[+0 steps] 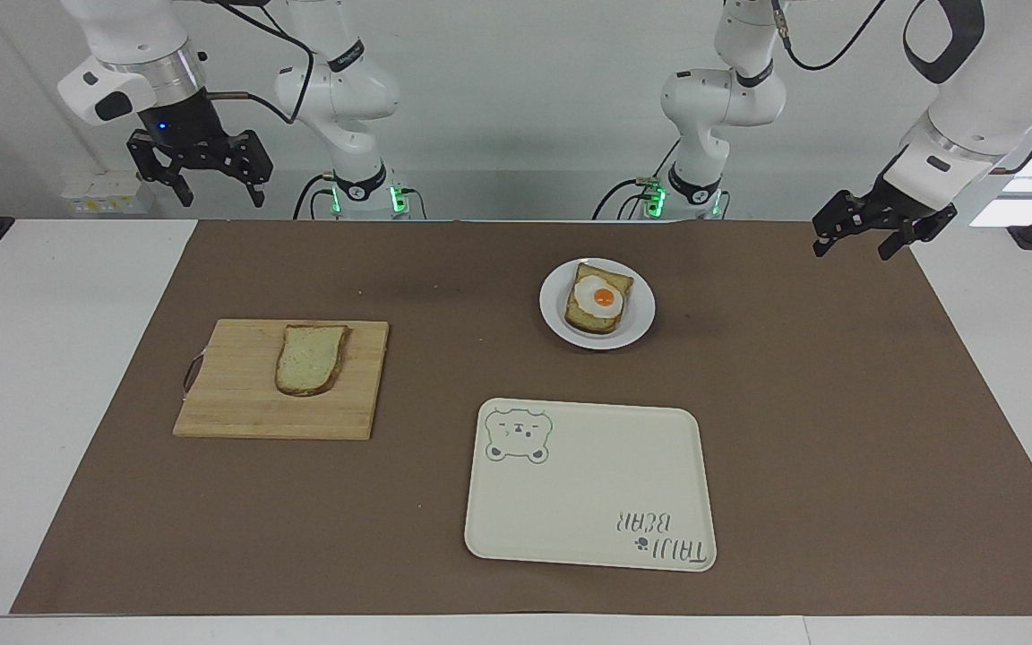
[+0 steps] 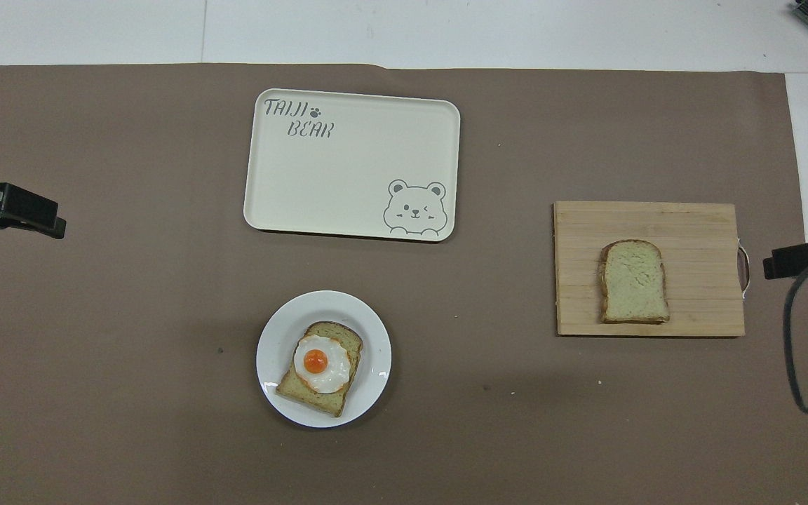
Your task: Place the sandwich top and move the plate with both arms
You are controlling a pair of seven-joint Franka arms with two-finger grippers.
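Facing view: sandwich top (image 1: 311,359) is seen on cutting board (image 1: 283,379), below and well apart from raised right gripper (image 1: 218,193), fingers spread; left gripper (image 1: 853,245), likewise spread, is raised well apart from plate (image 1: 637,315).

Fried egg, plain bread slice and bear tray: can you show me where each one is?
fried egg (image 2: 315,361): overhead view, on its orange yolk.
plain bread slice (image 2: 633,282): overhead view, middle of its pale crumb.
bear tray (image 1: 588,484): facing view, bare middle of its cream surface.
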